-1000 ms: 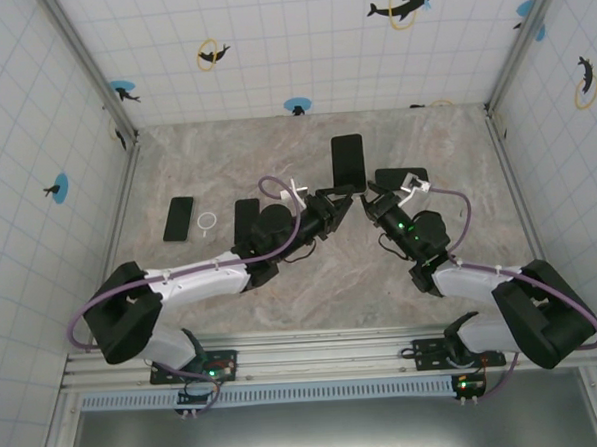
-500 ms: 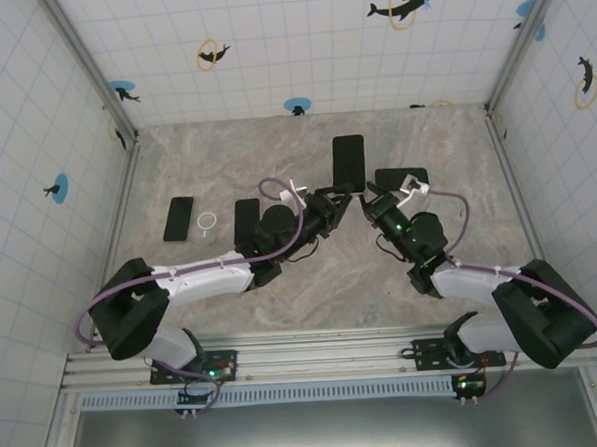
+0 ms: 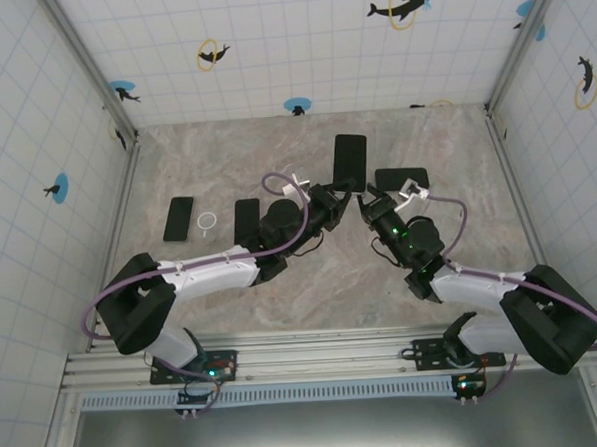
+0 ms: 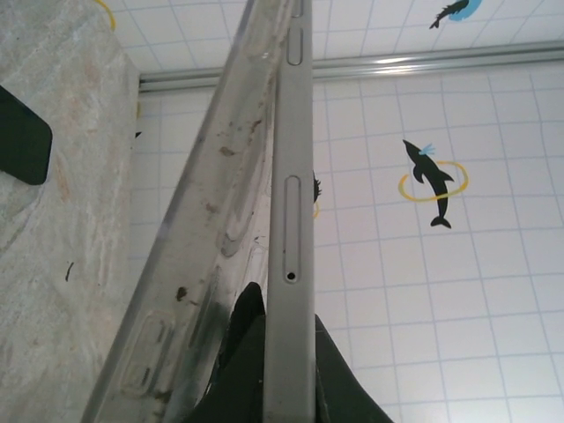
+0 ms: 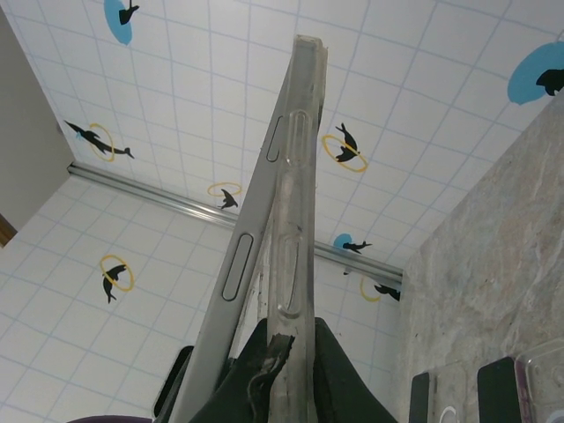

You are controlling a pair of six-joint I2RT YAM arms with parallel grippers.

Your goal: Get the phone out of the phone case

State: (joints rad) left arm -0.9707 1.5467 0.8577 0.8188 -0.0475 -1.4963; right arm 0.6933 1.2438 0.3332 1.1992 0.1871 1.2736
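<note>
My left gripper (image 3: 341, 197) is clamped on the phone (image 4: 289, 220), one finger (image 4: 240, 357) on each side. My right gripper (image 3: 369, 201) is clamped on the phone case (image 5: 293, 203). Both arms extend forward and inward, jaws nearly meeting.

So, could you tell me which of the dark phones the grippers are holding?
The middle phone, clamped at its near end by the left gripper and right gripper; the other three lie flat on the table.
</note>
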